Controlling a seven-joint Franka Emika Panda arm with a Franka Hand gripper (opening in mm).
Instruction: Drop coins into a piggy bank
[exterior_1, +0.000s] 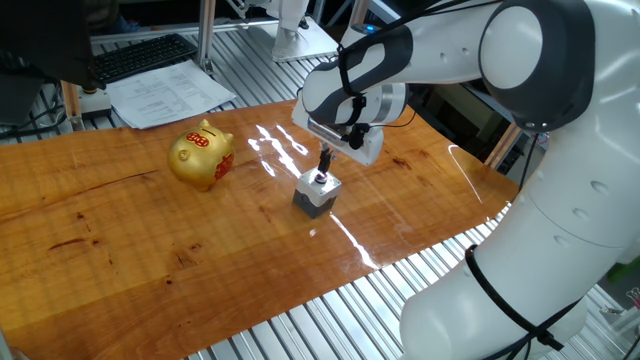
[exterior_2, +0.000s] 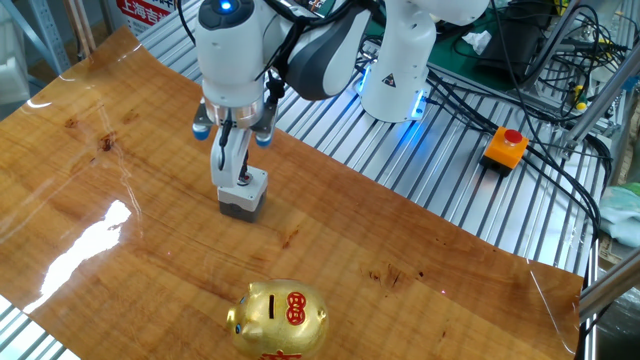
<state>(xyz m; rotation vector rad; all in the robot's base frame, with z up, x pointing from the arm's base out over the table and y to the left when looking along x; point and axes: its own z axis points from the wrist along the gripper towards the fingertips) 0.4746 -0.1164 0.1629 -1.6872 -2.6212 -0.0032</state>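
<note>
Gripper (exterior_1: 322, 172) atop grey block (exterior_1: 315, 194), gold piggy bank (exterior_1: 201, 155) apart.

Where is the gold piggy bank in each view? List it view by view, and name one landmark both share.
One fixed view: the piggy bank sits left of centre on the wooden table.
The other fixed view: it sits at the bottom edge, just left of centre.
Shared landmark: the small grey block under the robot's hand.

Shiny gold piggy bank (exterior_1: 201, 155) with red marks; grey block (exterior_1: 316, 192).
</note>
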